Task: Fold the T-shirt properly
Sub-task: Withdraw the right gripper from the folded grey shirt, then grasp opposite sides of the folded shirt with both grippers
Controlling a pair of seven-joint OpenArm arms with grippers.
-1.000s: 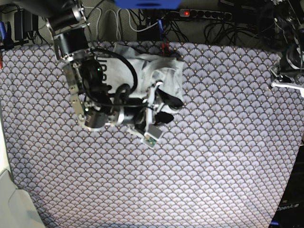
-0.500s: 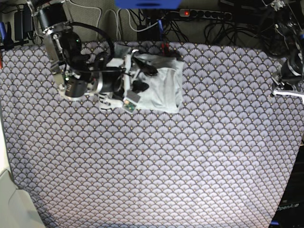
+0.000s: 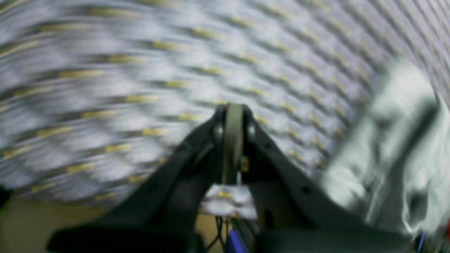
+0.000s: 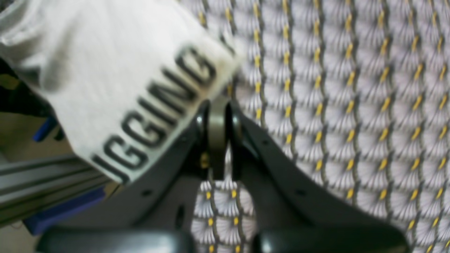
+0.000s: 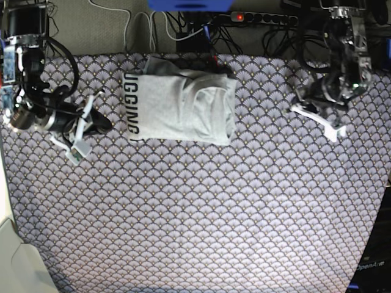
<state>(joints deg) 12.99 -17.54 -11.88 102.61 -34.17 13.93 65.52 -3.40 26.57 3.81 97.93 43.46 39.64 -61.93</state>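
Observation:
The light grey T-shirt (image 5: 183,107) lies folded in a rough rectangle at the back middle of the table, with black lettering (image 5: 131,107) along its left edge. In the right wrist view the shirt (image 4: 105,59) shows "IGGING". My right gripper (image 5: 105,126) is shut and empty, just left of the shirt and apart from it; in its own view the gripper (image 4: 218,105) has its tips close to the shirt's lettered corner. My left gripper (image 5: 299,97) hangs to the right of the shirt. Its own view is blurred: the gripper (image 3: 232,110) is shut and empty, and the shirt (image 3: 397,140) is off to its right.
The pale lilac-grey scallop-patterned tablecloth (image 5: 201,207) covers the whole table. Cables and a power strip (image 5: 263,18) lie behind the back edge. A pale surface (image 5: 15,262) is at the front left corner.
My right arm has drawn back to the left, off the shirt, which now lies uncovered. My left arm has swung in from the right edge toward the shirt.

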